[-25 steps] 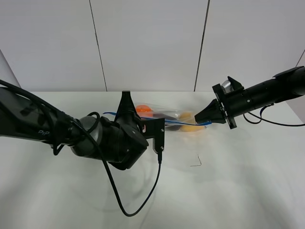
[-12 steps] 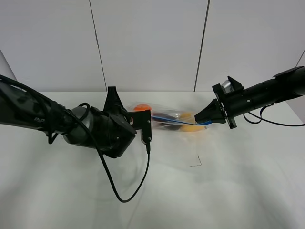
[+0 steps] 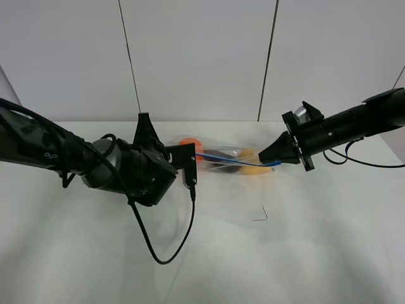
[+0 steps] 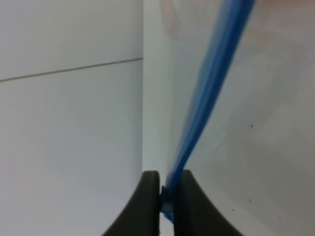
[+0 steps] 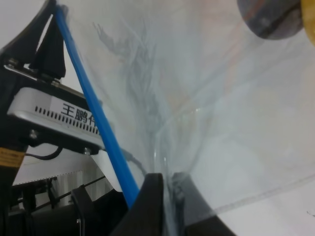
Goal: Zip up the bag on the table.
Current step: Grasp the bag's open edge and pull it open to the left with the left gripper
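Note:
The clear bag (image 3: pixel 229 158) hangs stretched just above the white table (image 3: pixel 297 259) at the back middle; an orange (image 3: pixel 188 144), a dark eggplant (image 3: pixel 218 156) and a yellow fruit (image 3: pixel 256 169) show through it. My left gripper (image 3: pixel 143 120) is at the bag's left end. In the left wrist view this gripper (image 4: pixel 167 194) is shut on the blue zip strip (image 4: pixel 206 93). My right gripper (image 3: pixel 264 155) is shut on the bag's right end. The right wrist view shows that gripper (image 5: pixel 167 189) pinching the film beside the blue strip (image 5: pixel 93 108).
A black cable (image 3: pixel 166 252) loops from the left wrist down over the table in front of the bag. A small dark mark (image 3: pixel 261 215) lies on the tabletop right of centre. White wall panels (image 3: pixel 196 57) stand close behind the table's back edge.
My left gripper has slid leftward along the blue strip, away from the right gripper, uncovering more of the bag and orange. The right gripper has held still.

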Tool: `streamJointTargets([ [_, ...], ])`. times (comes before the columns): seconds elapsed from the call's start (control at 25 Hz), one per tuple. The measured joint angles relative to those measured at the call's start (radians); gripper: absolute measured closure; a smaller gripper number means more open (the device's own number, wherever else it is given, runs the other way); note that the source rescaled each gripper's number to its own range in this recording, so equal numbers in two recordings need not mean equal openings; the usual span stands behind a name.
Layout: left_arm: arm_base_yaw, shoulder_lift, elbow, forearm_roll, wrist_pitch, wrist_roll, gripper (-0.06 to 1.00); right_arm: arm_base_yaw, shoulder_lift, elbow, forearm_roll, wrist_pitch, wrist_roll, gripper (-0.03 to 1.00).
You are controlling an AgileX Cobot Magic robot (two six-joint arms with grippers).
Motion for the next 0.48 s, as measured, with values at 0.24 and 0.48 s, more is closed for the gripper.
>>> streamJointTargets([
  [0.24, 0.014, 0.0, 0.0, 0.0, 0.001, 0.0, 0.94, 0.0, 0.0, 0.0, 0.0, 0.0, 0.0, 0.97],
  [0.48, 0.034, 0.0, 0.0, -0.002, 0.003, -0.003, 0.94, 0.0, 0.0, 0.0, 0.001, 0.001, 0.0, 0.97],
])
